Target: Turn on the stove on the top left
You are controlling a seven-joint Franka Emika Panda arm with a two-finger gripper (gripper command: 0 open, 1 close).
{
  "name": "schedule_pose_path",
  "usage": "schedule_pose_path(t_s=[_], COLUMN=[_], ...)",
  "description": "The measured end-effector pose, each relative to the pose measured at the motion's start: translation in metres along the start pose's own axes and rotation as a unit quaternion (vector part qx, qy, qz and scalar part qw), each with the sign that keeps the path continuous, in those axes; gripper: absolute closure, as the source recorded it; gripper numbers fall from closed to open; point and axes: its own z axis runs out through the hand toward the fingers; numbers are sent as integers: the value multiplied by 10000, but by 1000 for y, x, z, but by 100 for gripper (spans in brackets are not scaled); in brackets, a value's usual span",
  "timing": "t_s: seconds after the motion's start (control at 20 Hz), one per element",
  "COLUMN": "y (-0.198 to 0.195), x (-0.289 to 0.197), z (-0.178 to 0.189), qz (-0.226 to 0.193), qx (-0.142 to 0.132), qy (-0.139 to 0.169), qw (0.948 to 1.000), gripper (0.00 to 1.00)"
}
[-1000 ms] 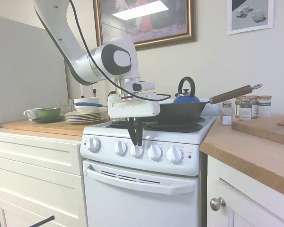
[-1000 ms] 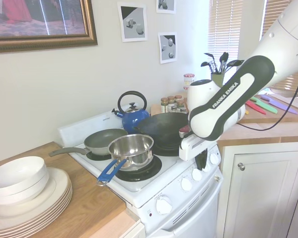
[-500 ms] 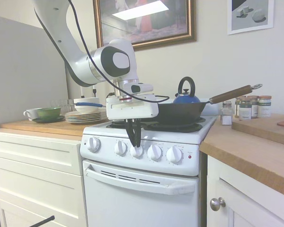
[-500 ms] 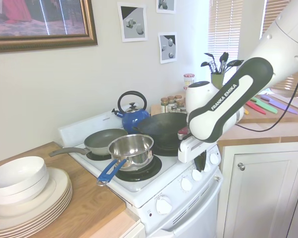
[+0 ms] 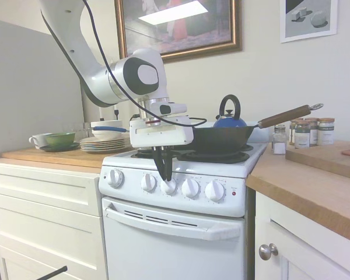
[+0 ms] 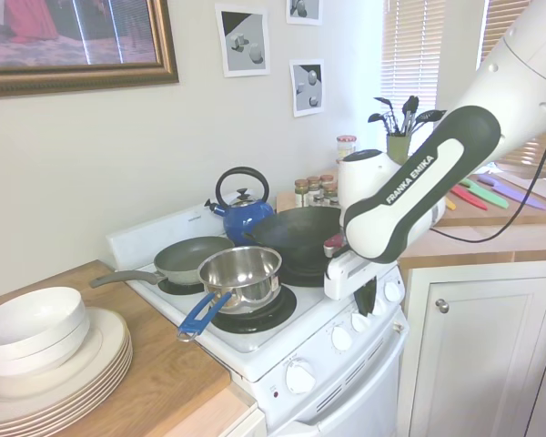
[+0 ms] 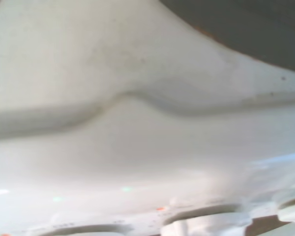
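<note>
Five white knobs line the front of the stove (image 5: 175, 192), which stands between cream cabinets (image 5: 44, 216), and the gripper (image 5: 165, 178) hangs right at the middle knob (image 5: 169, 186). Jaws narrow, nearly closed, tips touching that knob (wrist view shows the white stove top and knobs). Wok (image 5: 221, 139) and blue kettle (image 5: 229, 119) sit on top.

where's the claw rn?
First exterior view: claw points down at the stove front, tips on the middle knob of five.
</note>
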Motion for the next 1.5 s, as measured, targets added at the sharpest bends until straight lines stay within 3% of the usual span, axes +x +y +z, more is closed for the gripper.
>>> schedule_pose_path(t_s=[1.0,1.5], y=[-10,-11], x=[-11,-14], z=[4,17], qz=[23,176], qx=[-10,57], qy=[-53,-275], qw=[10000,9995], gripper=[100,100])
